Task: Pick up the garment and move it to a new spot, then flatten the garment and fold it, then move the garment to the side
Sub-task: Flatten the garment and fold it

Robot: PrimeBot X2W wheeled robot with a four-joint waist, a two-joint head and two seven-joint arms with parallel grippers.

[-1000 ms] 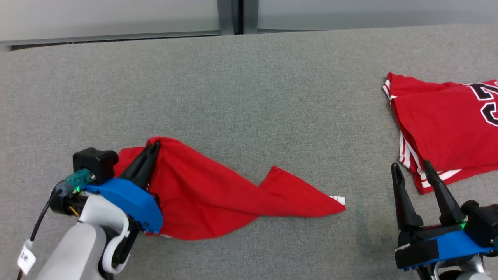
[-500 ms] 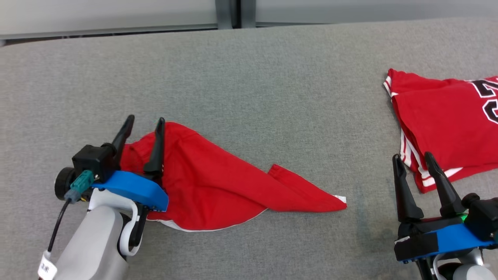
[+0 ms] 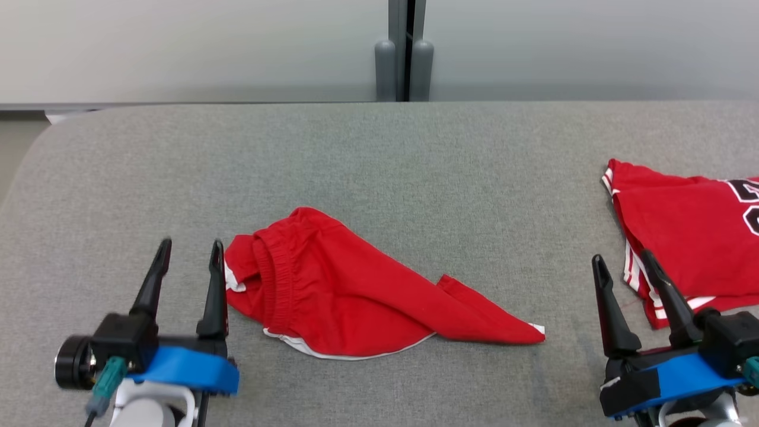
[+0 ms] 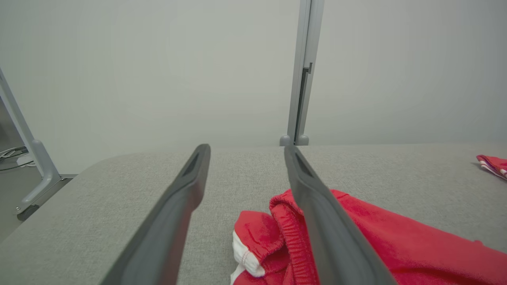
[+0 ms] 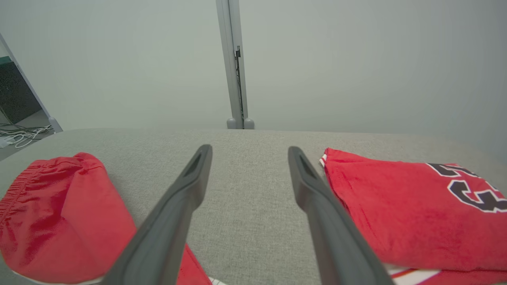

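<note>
Grey woven cloth covers the desk (image 3: 415,160), matte and faintly nubby, a surface that thin fabric should slide over without catching. At its left side the left end effector (image 3: 191,241) hovers with its two long dark fingers spread apart and nothing between them; its inner finger stands just beside the bunched end of the garment (image 3: 356,296), and I cannot tell whether it touches. The garment, red shorts of thin smooth knit, lies directly to the right of that end effector, on the middle-left of the desk. Its ribbed elastic waistband (image 3: 276,279) is rumpled and doubled over at the left, with white piping (image 3: 350,356) curving along the near hem. From there the long axis slants down and to the right, the cloth narrowing to a flat pointed corner (image 3: 531,337). That corner stops near the right end effector (image 3: 620,255) but apart from it, with bare desk between. So the left arm is the nearer one to the waistband and the right arm to the corner; flattening probably calls for each to take its own end and draw along that slant. The right end effector is also parted and empty. Just beside it, at the far right, rests a folded red jersey (image 3: 682,225) with white side stripes and dark numerals
</note>
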